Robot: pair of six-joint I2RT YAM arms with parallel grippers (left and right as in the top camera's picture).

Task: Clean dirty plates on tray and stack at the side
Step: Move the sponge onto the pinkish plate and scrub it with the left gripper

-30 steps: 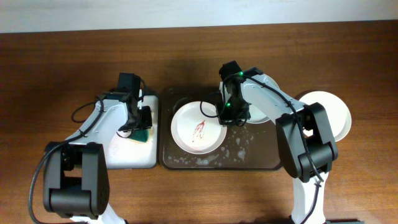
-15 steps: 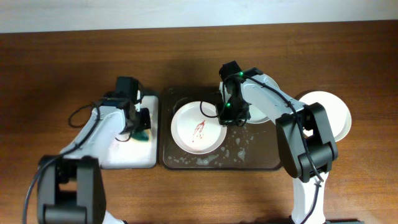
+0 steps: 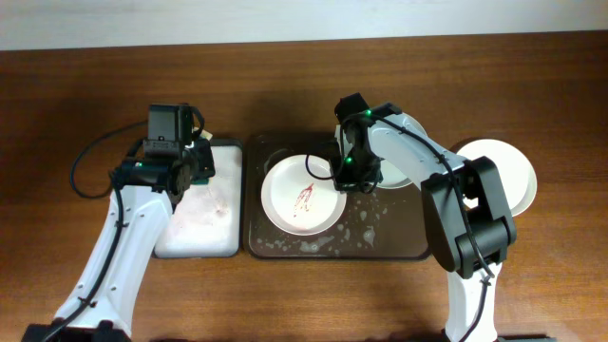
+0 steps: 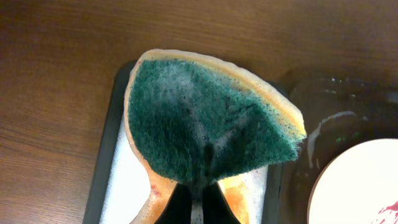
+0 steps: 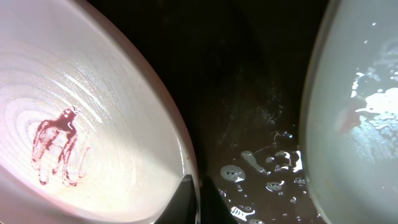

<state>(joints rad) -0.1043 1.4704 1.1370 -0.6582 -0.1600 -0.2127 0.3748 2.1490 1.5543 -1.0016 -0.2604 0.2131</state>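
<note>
My left gripper (image 4: 196,200) is shut on a green and yellow sponge (image 4: 211,118) and holds it above the far end of the small white-lined tray (image 4: 115,180). In the overhead view the left gripper (image 3: 193,163) hides the sponge. A white plate with a red smear (image 3: 302,195) lies on the dark brown tray (image 3: 380,242). My right gripper (image 3: 344,180) is shut on that plate's right rim, seen close in the right wrist view (image 5: 198,199). A second plate (image 5: 354,124) lies on the tray just to the right, partly under the right arm. A third plate (image 3: 499,171) sits on the table right of the tray.
The brown tray's floor (image 5: 249,124) is wet with soap bubbles. The small tray (image 3: 204,214) sits directly left of the brown tray, with foam on its lining. The wooden table (image 3: 532,275) surrounds both trays.
My left gripper has lifted the sponge off the small tray and swung up and to the left. The right gripper and the plates have not moved.
</note>
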